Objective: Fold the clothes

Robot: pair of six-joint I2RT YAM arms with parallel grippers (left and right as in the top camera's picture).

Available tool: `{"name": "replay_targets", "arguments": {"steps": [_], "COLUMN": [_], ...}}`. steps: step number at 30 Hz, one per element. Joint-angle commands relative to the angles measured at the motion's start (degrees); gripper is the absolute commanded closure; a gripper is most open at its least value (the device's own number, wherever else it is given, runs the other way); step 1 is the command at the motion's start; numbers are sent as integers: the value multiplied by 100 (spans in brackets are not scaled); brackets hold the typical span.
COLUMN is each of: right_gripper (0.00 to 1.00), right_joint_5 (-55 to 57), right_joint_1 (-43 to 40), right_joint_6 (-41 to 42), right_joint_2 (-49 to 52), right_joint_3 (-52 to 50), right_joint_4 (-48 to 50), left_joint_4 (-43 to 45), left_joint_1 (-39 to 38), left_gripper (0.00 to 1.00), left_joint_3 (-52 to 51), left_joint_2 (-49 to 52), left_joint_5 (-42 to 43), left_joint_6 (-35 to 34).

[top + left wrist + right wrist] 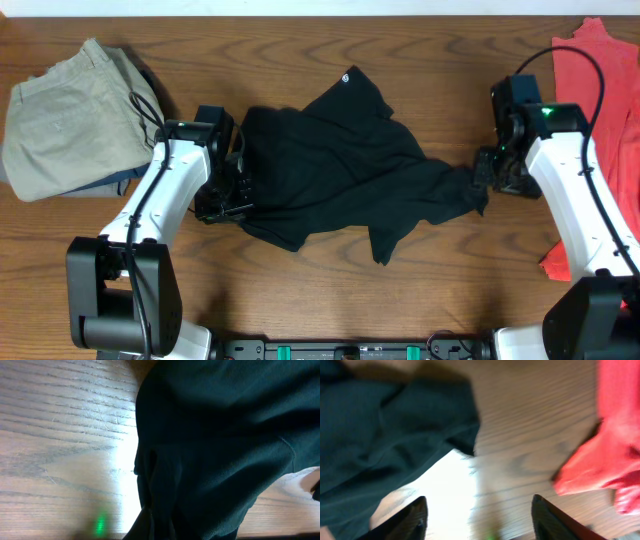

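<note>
black shirt [330,160] lies crumpled mid-worktop, spread unevenly from left of centre to right of centre, one lobe reaching toward the far edge with a small white logo [348,75] near its tip, and a narrow tail hanging toward the near edge. worktop [300,290] is dark wood grain. left gripper [222,200] sits at the shirt's left edge, overlapping the fabric. its wrist view is about half black cloth that gathers into pleats running to the bottom of the frame; the fingertips themselves show at the bottom of that frame. reads as closed tight with the shirt's edge pinched in it. right gripper [482,170] is at the shirt's right end, just beside the fabric's tip. in its wrist view both fingers [417,520] stand wide apart with only bare wood between them, so it is open and holding nothing; the shirt's corner lies ahead and to one side of the gap, not in it. khaki trousers [60,115] are bunched in the far left corner, apart from the shirt. coral-red garment [600,90] lies along the right edge, from the far right corner down past the right arm, well apart from the shirt.
</note>
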Motion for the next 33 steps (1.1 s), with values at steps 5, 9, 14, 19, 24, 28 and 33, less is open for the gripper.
{"name": "replay_targets", "arguments": {"steps": [5,9,14,19,24,28,33], "right_gripper": [27,9,7,1,1,3,6], "right_joint_5": [-662,-758,-758,-789,-789,-984,-1425], "right_joint_1": [-76,-79,-210,-264,-391,-590,-752], "right_joint_6": [599,741,1292,1497,1928,2212,2393], "right_joint_2": [11,11,11,11,11,11,11], "right_joint_3": [-726,-901,-1220,-1604,-1971,-2214,-2319], "right_joint_4": [752,1215,1847,2328,2660,3069,3403], "left_joint_4": [55,70,70,72,70,70,68], "left_joint_1": [31,31,31,28,28,28,28], "left_gripper": [94,94,94,94,94,94,94], "left_joint_3": [-35,-35,-35,-35,-35,-35,-35], "left_joint_2": [26,26,26,26,26,26,26], "left_joint_5": [-116,-118,-116,-118,-116,-116,-116], "left_joint_6": [-50,-50,-50,-50,-52,-52,-52]}}
